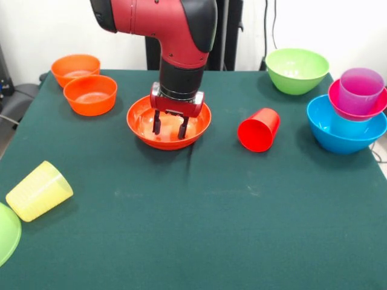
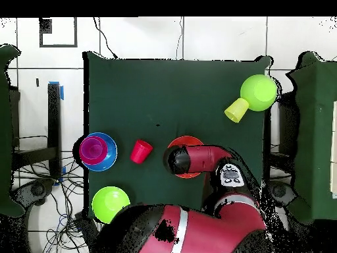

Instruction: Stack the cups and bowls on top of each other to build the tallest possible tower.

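My gripper is open, its fingers hanging down inside the wide orange bowl at the table's middle. A red cup lies on its side to the right of it. At the right edge a blue bowl holds a light blue cup, with a magenta bowl and a purple cup stacked on top. A yellow cup lies on its side at the near left. In the overhead view my arm hides the gripper and most of the orange bowl.
Two small orange bowls sit at the far left. One lime green bowl stands at the far right, and another shows at the near left edge beside the yellow cup.
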### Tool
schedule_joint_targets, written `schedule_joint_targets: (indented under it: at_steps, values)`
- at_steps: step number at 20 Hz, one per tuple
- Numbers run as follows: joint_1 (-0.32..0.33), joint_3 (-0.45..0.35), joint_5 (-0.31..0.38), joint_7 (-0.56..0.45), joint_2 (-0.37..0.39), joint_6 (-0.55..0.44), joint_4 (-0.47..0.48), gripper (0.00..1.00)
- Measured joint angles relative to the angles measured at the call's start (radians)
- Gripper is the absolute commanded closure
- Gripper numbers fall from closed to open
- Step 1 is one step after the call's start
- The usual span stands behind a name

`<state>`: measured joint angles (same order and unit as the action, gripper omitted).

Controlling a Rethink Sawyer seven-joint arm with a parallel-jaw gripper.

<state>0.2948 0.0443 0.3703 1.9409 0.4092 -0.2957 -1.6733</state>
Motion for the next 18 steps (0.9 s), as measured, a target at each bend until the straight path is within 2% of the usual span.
schedule_joint_targets:
  at_steps: [5, 9, 18]
  values:
    - [-0.013, 0.018, -0.063, 0.0, -0.007, -0.001, -0.001, 0.0]
    - [-0.013, 0.017, -0.087, 0.0, -0.008, -0.006, -0.002, 0.0]
    - [-0.006, 0.008, -0.108, 0.0, -0.007, -0.009, -0.007, 0.0]
